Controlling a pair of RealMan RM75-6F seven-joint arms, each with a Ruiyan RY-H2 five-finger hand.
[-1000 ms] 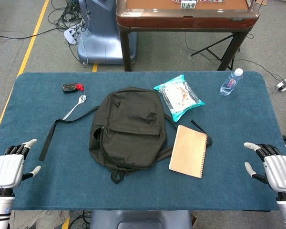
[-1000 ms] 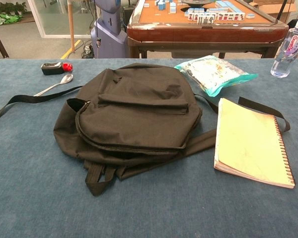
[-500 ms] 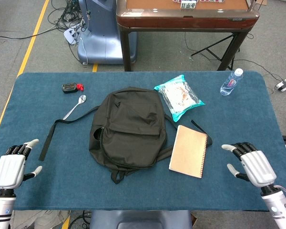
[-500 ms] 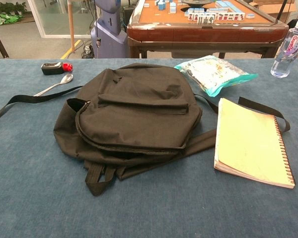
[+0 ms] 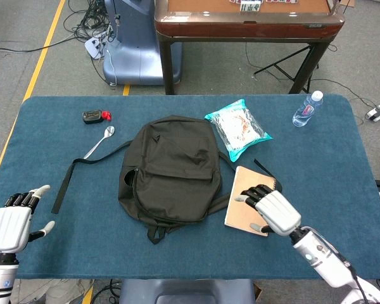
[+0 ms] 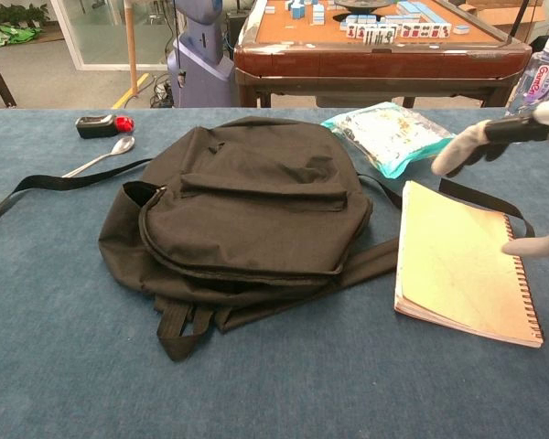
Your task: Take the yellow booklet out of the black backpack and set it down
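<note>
The black backpack (image 5: 170,172) (image 6: 247,206) lies flat in the middle of the blue table. Just right of it, flat on the cloth, lies the yellow spiral-bound booklet (image 5: 246,194) (image 6: 457,261). My right hand (image 5: 270,210) (image 6: 512,174) hovers over the booklet's near right part with its fingers spread and nothing in it. Near the front left edge of the table my left hand (image 5: 14,218) stays open and empty; only the head view shows it.
A teal snack bag (image 5: 237,128) (image 6: 393,133) lies behind the booklet. A water bottle (image 5: 307,109) (image 6: 533,90) stands at the far right. A spoon (image 5: 100,141) (image 6: 101,156) and a small black-and-red device (image 5: 95,116) (image 6: 101,125) sit at the far left. A loose backpack strap (image 5: 66,179) trails left.
My right hand has swung in from the table's right edge, leftward, to above the booklet. The left hand, backpack and booklet have stayed put.
</note>
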